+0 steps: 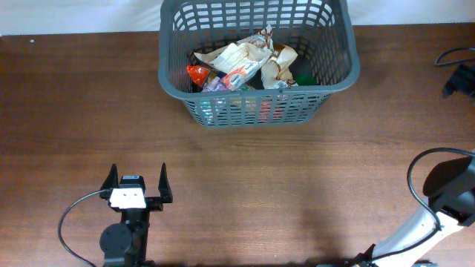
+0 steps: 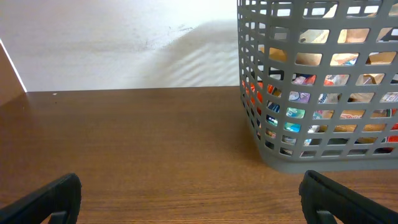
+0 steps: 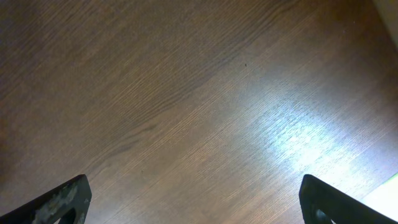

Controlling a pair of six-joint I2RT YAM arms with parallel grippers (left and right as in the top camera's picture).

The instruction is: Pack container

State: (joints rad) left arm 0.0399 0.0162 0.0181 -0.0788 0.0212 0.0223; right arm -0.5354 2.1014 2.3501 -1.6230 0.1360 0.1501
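The container (image 1: 252, 108), a dark grey slotted basket, stands at the far middle of the wooden table. It holds crumpled beige wrappers (image 1: 241, 55), an orange-red packet (image 1: 197, 73) and other packets. In the left wrist view the container (image 2: 311, 163) fills the right side, with colourful packets showing through its slots. My left gripper (image 1: 137, 172) sits near the front edge, well short of the container, open and empty (image 2: 189, 199). My right gripper (image 3: 196, 199) is open over bare wood with nothing between its fingers. Overhead, both arms show, the right one at the front right corner.
My right gripper with its black cable (image 1: 459, 74) hovers over the table's right edge. The left arm's cable (image 1: 70, 219) loops near the front edge. A white wall (image 2: 124, 43) runs behind the table.
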